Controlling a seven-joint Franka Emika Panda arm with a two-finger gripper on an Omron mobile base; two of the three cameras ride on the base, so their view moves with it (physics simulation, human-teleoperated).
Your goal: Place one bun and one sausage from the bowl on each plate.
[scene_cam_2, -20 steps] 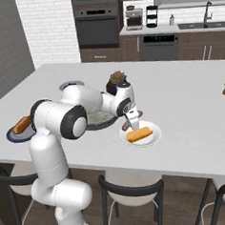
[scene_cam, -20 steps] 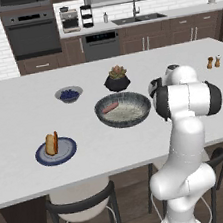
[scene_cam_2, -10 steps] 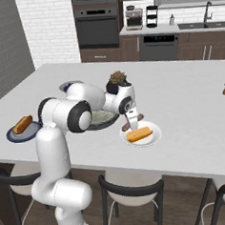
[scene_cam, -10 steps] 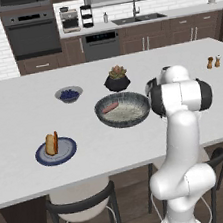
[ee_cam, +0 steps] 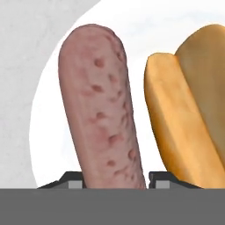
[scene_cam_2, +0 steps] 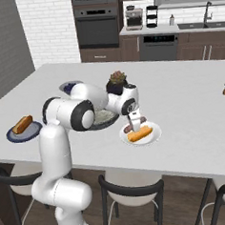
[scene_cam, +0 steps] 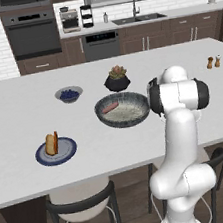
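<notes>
Hand view: the claw (ee_cam: 115, 182) has a pink, pitted sausage (ee_cam: 102, 110) between its two dark tips, gripped around its middle, over the white plate (ee_cam: 48, 114); a golden bun (ee_cam: 184, 118) lies just beside it on the right.
Risk, sausage: it looks round, so if let go while tilted it may roll toward the plate's rim and onto the table; cause would be a release before it lies flat.
Risk, bun: the tips sit close to it, so spreading them or pulling away sideways could nudge it.
Left base view, blue plate (scene_cam: 56, 153): at the table's (scene_cam: 27, 111) left, already carrying a bun with a sausage (scene_cam: 51, 143).
Left base view, bowl (scene_cam: 122, 110): middle of the table, dark rim, pale speckled inside, one sausage (scene_cam: 110, 107) left in it.
Right base view, white plate (scene_cam_2: 141, 133): near the table's front edge, just right of the bowl, with the bun and sausage under the claw (scene_cam_2: 134, 124).
Progress: judged nearly done, only the release remains.
</notes>
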